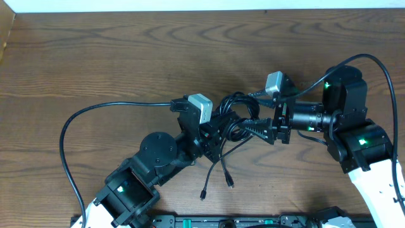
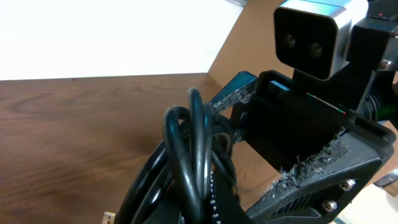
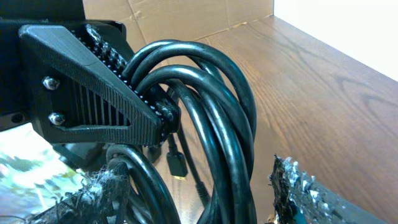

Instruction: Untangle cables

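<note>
The cables (image 1: pixel 233 100) are thin, glossy black cords bunched into one tangle of overlapping loops, raised off the desk (image 1: pixel 126 50) near its middle. Two loose ends trail from the tangle toward the near edge, slightly apart, each finishing in a small plug (image 1: pixel 204 194).

Cables (image 2: pixel 193 162): bundle of glossy black cords, lower centre of frame, rising from bottom edge into tight loops; topmost loop peaks near frame centre.
Right gripper (image 2: pixel 239 152): fills right half, black body, jaws spread well apart.
Upper finger (image 2: pixel 239 89): mid-frame, teal-tinted, gritty pad, tip just behind top loop.
Lower finger (image 2: pixel 323 171): lower right, frayed pad, two screws near bottom edge.
Camera housing (image 2: pixel 314 37): grey, two dark lenses, upper right.
Table (image 2: pixel 68 130): brown wood grain, left half.
White area (image 2: pixel 106 37): bright, upper left.
</note>
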`<state>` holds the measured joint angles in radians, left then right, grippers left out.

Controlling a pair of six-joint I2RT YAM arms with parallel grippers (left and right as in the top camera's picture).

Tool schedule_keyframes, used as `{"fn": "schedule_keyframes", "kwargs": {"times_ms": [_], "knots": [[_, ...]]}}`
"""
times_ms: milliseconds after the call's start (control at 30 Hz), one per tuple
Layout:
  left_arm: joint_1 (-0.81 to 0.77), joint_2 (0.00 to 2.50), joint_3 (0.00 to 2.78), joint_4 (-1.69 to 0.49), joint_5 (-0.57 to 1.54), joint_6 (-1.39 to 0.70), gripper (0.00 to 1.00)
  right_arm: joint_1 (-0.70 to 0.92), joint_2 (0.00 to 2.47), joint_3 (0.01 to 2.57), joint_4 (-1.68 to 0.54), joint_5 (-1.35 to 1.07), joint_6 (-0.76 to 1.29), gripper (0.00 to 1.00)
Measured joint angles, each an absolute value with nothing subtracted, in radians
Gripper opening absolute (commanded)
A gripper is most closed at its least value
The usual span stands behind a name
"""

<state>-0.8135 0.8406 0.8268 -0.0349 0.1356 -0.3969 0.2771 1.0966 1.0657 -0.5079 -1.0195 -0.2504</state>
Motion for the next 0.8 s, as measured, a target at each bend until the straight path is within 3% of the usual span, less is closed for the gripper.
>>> {"fn": "schedule_keyframes", "kwargs": {"times_ms": [500,567,633,800], "knots": [[-0.809,0.841,0.827,-0.046,0.203,-0.419,0.08,0.277,1.093,1.066,-0.391,-1.01,-0.336,0.65],[-0.807,0.841,0.827,-0.049,0.208,-0.419,0.07,0.277,1.089,1.066,-0.388,-1.0,-0.337,0.63],[-0.808,0.841,0.827,-0.047,0.222,-0.419,0.08,0.276,1.087,1.066,-0.385,-0.969,-0.345,0.54],[-0.813,0.841,0.827,-0.041,0.26,-0.421,0.07,0.273,1.09,1.066,-0.386,-0.927,-0.349,0.53]]}}
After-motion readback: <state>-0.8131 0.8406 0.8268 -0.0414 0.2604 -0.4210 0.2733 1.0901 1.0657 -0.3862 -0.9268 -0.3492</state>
